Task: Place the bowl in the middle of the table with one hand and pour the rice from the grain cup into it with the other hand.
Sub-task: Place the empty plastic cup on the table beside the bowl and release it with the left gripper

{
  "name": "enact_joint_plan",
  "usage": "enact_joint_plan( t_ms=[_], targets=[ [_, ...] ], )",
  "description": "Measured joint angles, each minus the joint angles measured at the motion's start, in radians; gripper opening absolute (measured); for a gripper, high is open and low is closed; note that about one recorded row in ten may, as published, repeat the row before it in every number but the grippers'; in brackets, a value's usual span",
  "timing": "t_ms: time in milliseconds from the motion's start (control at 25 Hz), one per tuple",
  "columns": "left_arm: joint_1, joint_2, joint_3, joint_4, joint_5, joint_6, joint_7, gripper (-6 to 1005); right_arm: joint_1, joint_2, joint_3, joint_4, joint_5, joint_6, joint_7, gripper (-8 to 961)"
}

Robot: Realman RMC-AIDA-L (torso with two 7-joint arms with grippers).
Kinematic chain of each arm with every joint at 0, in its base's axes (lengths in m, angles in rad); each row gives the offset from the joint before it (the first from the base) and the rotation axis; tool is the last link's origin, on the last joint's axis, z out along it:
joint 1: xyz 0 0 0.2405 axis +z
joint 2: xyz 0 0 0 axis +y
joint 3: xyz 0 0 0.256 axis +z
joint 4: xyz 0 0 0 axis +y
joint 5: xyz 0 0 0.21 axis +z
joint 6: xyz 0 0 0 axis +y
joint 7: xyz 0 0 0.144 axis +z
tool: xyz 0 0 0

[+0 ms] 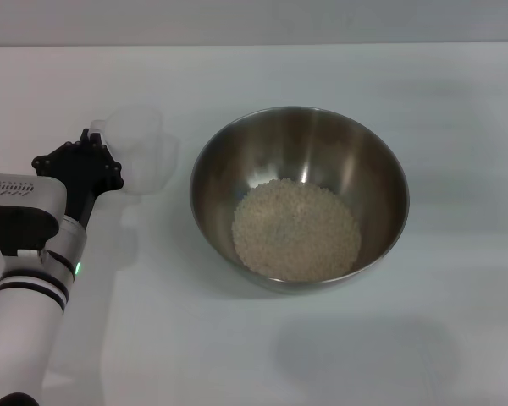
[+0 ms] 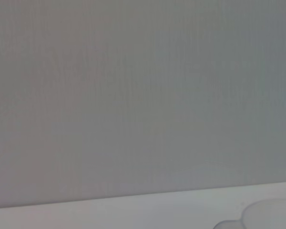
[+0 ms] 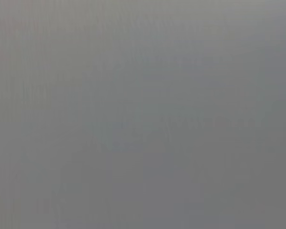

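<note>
Bowl (image 1: pixel 300 196) upright at frame centre on table (image 1: pixel 262 355), rice (image 1: pixel 296 229) heaped in bottom. Grain cup (image 1: pixel 140 149) upper left, just beside bowl rim, apart. Left gripper (image 1: pixel 96 156) at cup handle side; fingers nearly closed. Right arm outside head view.

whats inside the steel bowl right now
The bowl holds a loose heap of rice across its bottom, with bare steel walls above it. The bowl's floor under the grains is covered, so nothing can be told there. The cup stands outside, to its left.
</note>
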Motion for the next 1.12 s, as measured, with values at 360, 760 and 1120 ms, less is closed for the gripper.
enact_joint_plan(
  t_ms=[360, 760, 1120],
  targets=[
    [-0.002, 0.000, 0.002, 0.006, -0.002, -0.023, -0.003, 24, -0.004, 0.000, -0.001, 0.006, 0.000, 0.000, 0.000, 495],
    [0.043, 0.003, 0.007, -0.020, 0.007, 0.015, 0.000, 243, -0.004, 0.000, -0.003, 0.006, 0.000, 0.001, 0.000, 495],
    [0.172, 0.011, 0.037, -0.085, 0.071, 0.115, 0.001, 250, -0.004, -0.001, 0.001, 0.015, 0.006, 0.002, 0.000, 496]
  ],
)
